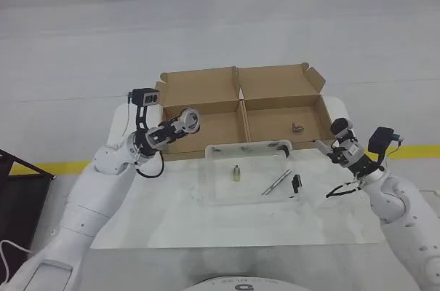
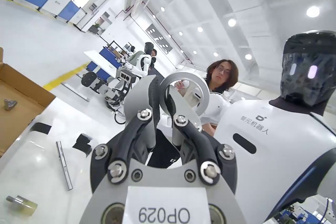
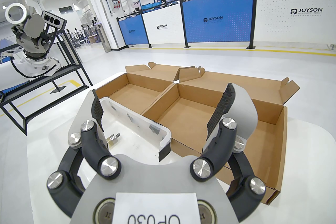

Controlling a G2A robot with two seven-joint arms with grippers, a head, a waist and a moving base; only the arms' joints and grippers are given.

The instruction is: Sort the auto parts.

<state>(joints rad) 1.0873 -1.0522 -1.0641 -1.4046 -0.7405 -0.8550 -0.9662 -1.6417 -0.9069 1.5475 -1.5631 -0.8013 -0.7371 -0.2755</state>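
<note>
My left gripper is shut on a flat metal ring, held in the air over the left compartment of the cardboard box; the ring also shows far off in the right wrist view. My right gripper is open with nothing in it, by the box's front right corner. The clear tray holds a small brass-coloured cylinder, a steel rod and a black piece.
A small grey metal part lies in the right compartment of the box. The box stands behind the tray on a white table. A yellow floor line runs past the table.
</note>
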